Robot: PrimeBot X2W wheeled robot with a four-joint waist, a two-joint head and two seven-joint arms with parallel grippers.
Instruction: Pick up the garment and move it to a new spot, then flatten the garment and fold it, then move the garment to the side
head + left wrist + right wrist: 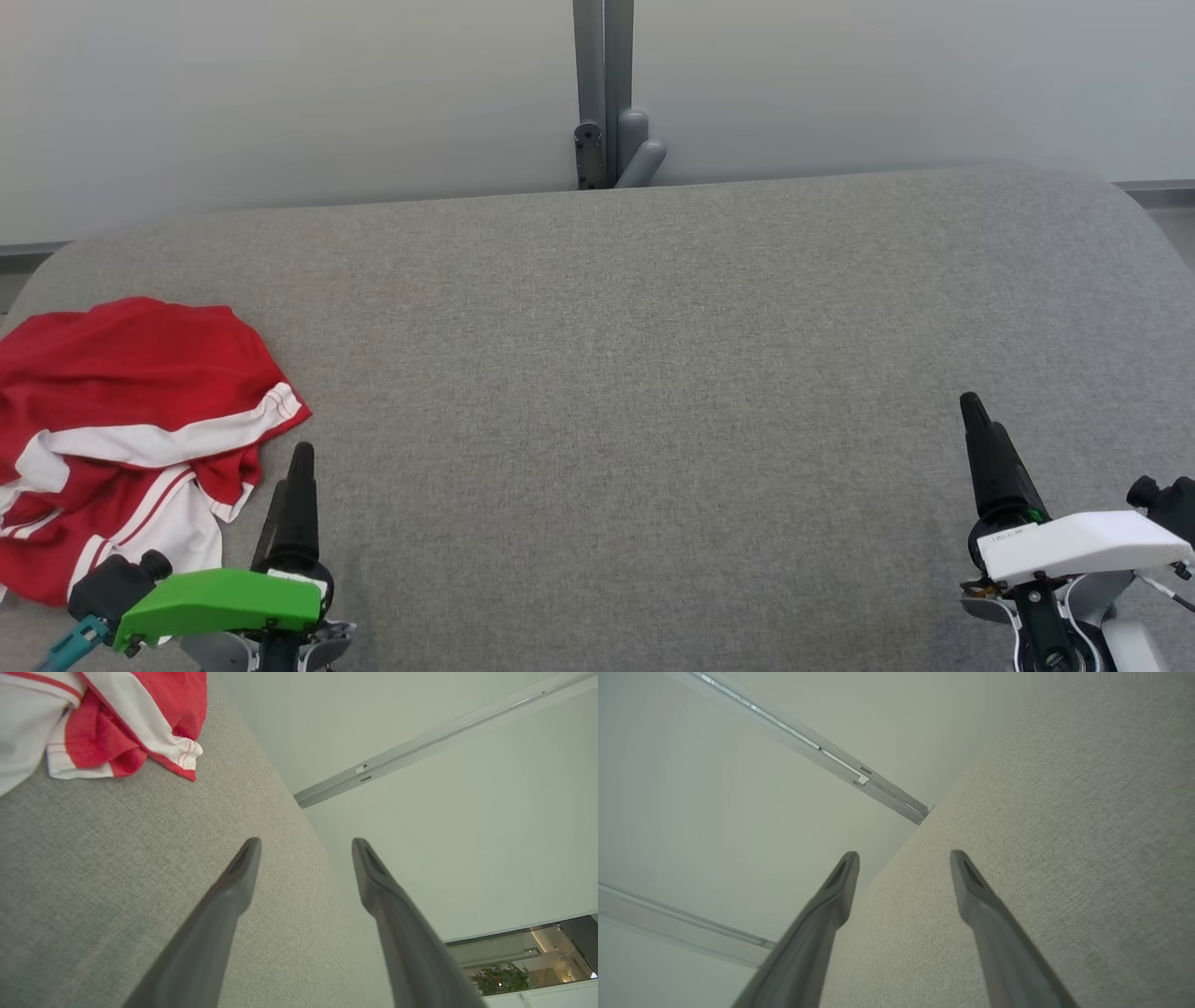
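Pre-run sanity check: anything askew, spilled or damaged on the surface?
Only the red-and-white fabric garment: it lies crumpled in a heap at the far left of the grey fabric-covered surface, not flat. No spill or damage visible.

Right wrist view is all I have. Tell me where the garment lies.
Observer: The red and white garment lies at the far left of the gray cushioned surface, on the robot's left side.
Operator: Report the left gripper.
Observer: The left gripper is open and empty, beside the garment's right edge and apart from it.
Operator: Say whether it's folded.
Observer: Not folded. It lies bunched up, its white stripes twisted.
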